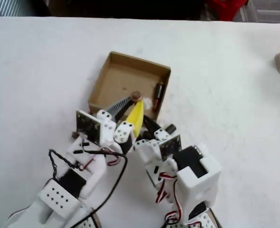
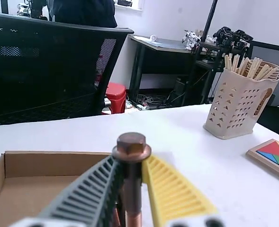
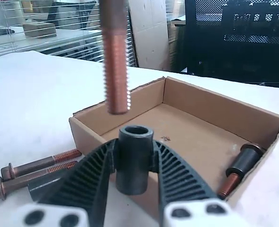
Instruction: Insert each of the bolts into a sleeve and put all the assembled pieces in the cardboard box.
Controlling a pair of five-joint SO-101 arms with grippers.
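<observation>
ok so the left gripper (image 2: 131, 165) is pinching the bolt (image 2: 131, 144) between its grey and yellow fingers (image 2: 175, 191), head up and shank hanging down, over the near side of the cardboard box (image 3: 210, 101); the right gripper (image 3: 135, 158) is clamping a dark sleeve (image 3: 135, 135) upright between its black fingers (image 3: 182, 179), bore facing up, just below the threaded tip; the tip is hovering above the sleeve without touching it, so I'm reading this as the line-up right before insertion; from the right wrist view the tip is sitting a bit to one side of the bore, though I can't tell how much of that is camera angle; I'd be nudging the bolt over until the thread is centring on the hole, checking both wrist views, then coming straight down slow; bolt and sleeve are both looking close to vertical, which is what you want, since any tilt is going to catch the thread on the rim; the right side should be gripping firm so the sleeve isn't twisting when the tip lands; one assembled piece (image 3: 239, 166) is lying in the box against the wall, and two more bolts (image 3: 32, 169) are waiting on the table (image 3: 30, 90) just outside it, so I'm guessing mid-job.
</observation>
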